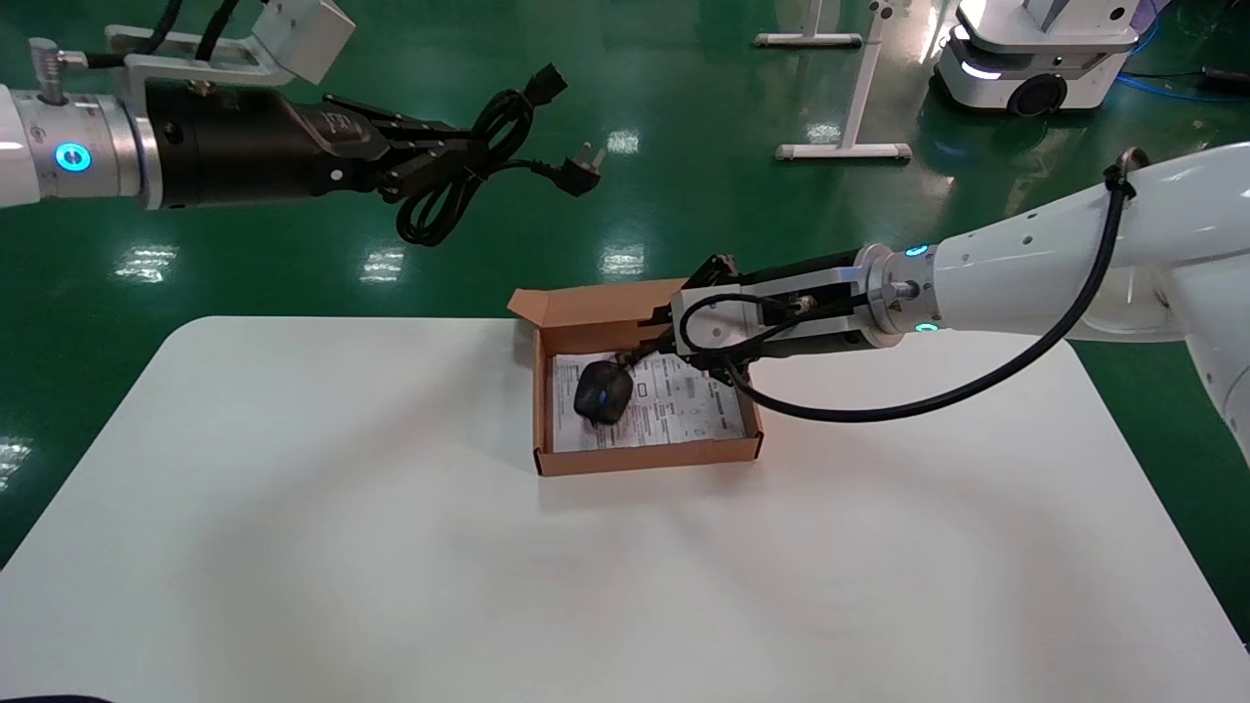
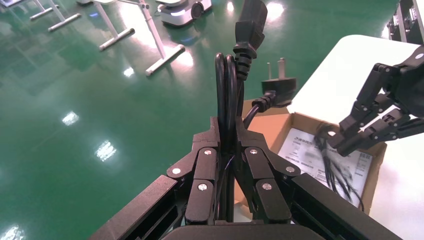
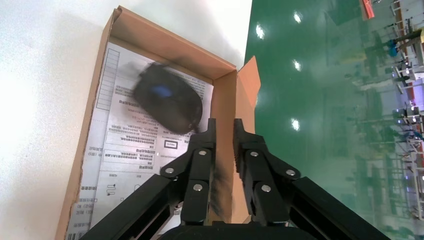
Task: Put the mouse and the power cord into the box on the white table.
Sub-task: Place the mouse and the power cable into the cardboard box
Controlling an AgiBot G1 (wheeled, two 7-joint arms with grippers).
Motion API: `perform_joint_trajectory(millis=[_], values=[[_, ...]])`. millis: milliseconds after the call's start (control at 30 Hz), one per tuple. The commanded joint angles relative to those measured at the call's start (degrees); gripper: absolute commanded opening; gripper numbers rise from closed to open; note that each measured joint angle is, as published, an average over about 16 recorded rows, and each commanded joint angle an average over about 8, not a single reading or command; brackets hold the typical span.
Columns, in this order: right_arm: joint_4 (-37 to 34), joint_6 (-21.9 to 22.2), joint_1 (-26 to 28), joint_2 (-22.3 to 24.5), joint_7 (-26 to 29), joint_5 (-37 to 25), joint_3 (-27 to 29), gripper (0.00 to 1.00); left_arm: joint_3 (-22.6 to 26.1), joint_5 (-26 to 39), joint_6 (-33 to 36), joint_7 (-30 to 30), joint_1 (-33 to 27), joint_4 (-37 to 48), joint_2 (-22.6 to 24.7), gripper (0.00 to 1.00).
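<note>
The brown box (image 1: 645, 459) stands open on the white table (image 1: 293, 488), a printed sheet lining its bottom. The black mouse (image 1: 599, 392) hangs by its cable over the left end, its blue light showing; it looks blurred in the right wrist view (image 3: 167, 102). My right gripper (image 1: 652, 337) hovers over the box's far right part, nearly shut, with the thin mouse cable held between its fingers. My left gripper (image 1: 459, 161) is high above the floor beyond the table, shut (image 2: 227, 122) on the coiled power cord (image 1: 469, 166), whose plug (image 1: 581, 171) hangs free.
The box's lid flap (image 1: 596, 298) stands up at its far side. A black hose (image 1: 879, 410) from my right arm loops low over the table right of the box. White stand legs (image 1: 850, 146) and a mobile robot base (image 1: 1035, 59) are on the green floor behind.
</note>
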Motion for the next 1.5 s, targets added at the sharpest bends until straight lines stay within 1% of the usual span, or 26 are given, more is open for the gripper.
perform_joint_trajectory(millis=[33, 133, 233, 300, 367, 467, 600, 733, 767, 800, 1000, 1033, 1067, 1167, 1333, 1500], values=[[0.15, -0.01, -0.07, -0.01, 0.12, 0.0, -0.03, 1.0, 0.09, 0.05, 0.28, 1.63, -0.99, 3.0, 0.83, 0.0], [0.37, 0.17, 0.04, 0.33, 0.19, -0.05, -0.05, 1.0, 0.24, 0.49, 0.38, 4.04, -1.38, 7.86, 2.73, 0.0], [0.47, 0.93, 0.73, 1.94, 0.29, -0.35, -0.05, 1.0, -0.14, 0.93, -0.03, 5.91, -0.4, 11.4, 4.77, 0.0], [0.45, 1.59, 1.53, 3.9, 0.58, -0.66, -0.03, 1.0, -0.99, 1.31, -0.56, 6.64, 1.18, 11.97, 5.91, 0.0], [0.44, 2.1, 2.5, 6.55, 1.09, -1.08, -0.04, 1.0, -2.44, 1.99, -1.22, 6.69, 3.36, 10.68, 6.79, 0.0], [0.65, 2.11, 3.74, 10.8, 2.11, -1.76, -0.14, 1.0, -5.31, 3.81, -2.28, 5.35, 7.24, 5.54, 7.43, 0.0], [1.58, 1.23, 4.57, 15.8, 3.08, -2.6, -0.39, 1.0, -9.0, 7.53, -3.87, 1.14, 12.47, -4.4, 7.72, 0.0], [2.88, 0.75, 4.54, 19.04, 3.64, -3.05, -0.5, 1.0, -11.08, 11.43, -5.46, -4.31, 17.15, -14.29, 7.76, 0.0], [3.22, 0.74, 4.45, 19.55, 3.78, -3.1, -0.5, 1.0, -11.3, 12.29, -5.81, -5.69, 18.19, -16.51, 7.74, 0.01], [3.55, 0.76, 4.34, 20.0, 3.92, -3.1, -0.47, 1.0, -11.42, 13.09, -6.14, -7.05, 19.18, -18.6, 7.72, 0.09], [4.98, 0.9, 3.59, 21.59, 4.82, -2.47, 0.02, 1.0, -11.3, 15.96, -7.4, -12.94, 22.96, -27.07, 7.59, 0.84], [5.1, 0.92, 3.49, 21.77, 4.94, -2.34, 0.12, 1.0, -11.28, 16.19, -7.53, -13.44, 23.29, -27.86, 7.59, 0.95], [5.18, 0.94, 3.42, 21.92, 5.03, -2.24, 0.19, 1.0, -11.28, 16.35, -7.62, -13.78, 23.54, -28.46, 7.58, 1.0], [5.37, 0.98, 3.31, 22.24, 5.21, -2.07, 0.33, 1.0, -11.32, 16.72, -7.81, -14.33, 24.09, -29.63, 7.59, 1.0], [5.61, 0.89, 3.04, 22.0, 5.41, -1.75, 0.43, 1.0, -11.25, 16.3, -7.68, -13.85, 23.76, -28.91, 7.35, 1.0], [8.1, 0.04, 1.19, 22.79, 7.67, 0.4, 1.35, 1.0, -11.78, 14.33, -7.03, -14.54, 25.23, -31.7, 5.61, 1.0]])
